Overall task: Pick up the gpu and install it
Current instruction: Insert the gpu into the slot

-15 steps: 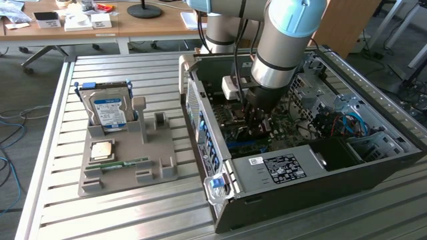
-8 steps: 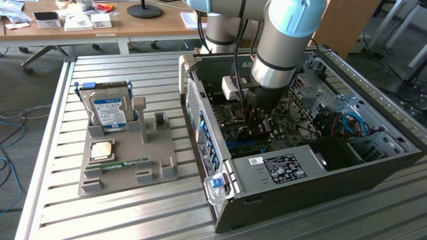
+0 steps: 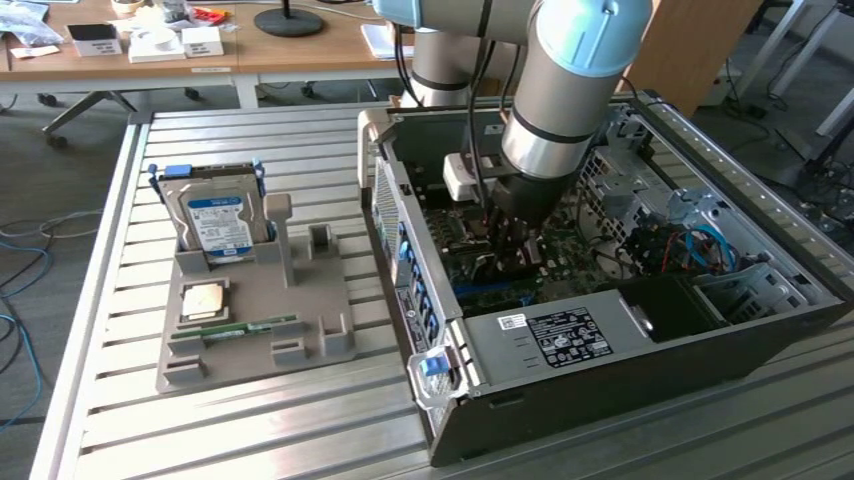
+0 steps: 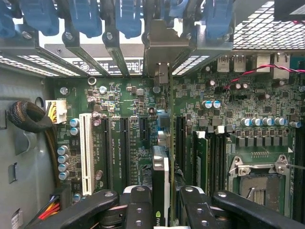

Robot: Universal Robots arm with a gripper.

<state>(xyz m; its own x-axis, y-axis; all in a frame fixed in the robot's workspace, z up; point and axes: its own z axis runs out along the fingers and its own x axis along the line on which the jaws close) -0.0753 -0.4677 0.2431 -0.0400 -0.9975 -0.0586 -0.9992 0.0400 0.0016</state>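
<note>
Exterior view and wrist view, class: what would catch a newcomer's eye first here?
The big arm plunges into the open computer case, its gripper closed on the gpu, held edge-on above the green motherboard and its slots. On the exterior view's left, a grey holder on the slatted table carries the blue-labelled hard drive.

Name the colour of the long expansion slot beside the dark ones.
White slot, clearest in the wrist view.

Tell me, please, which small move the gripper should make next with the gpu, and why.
Probably a short, straight push down toward the motherboard. The gripper holds the gpu edge-on above the expansion slots, with its metal bracket already at the rear openings of the computer case; whether it is seated, I cannot tell.
</note>
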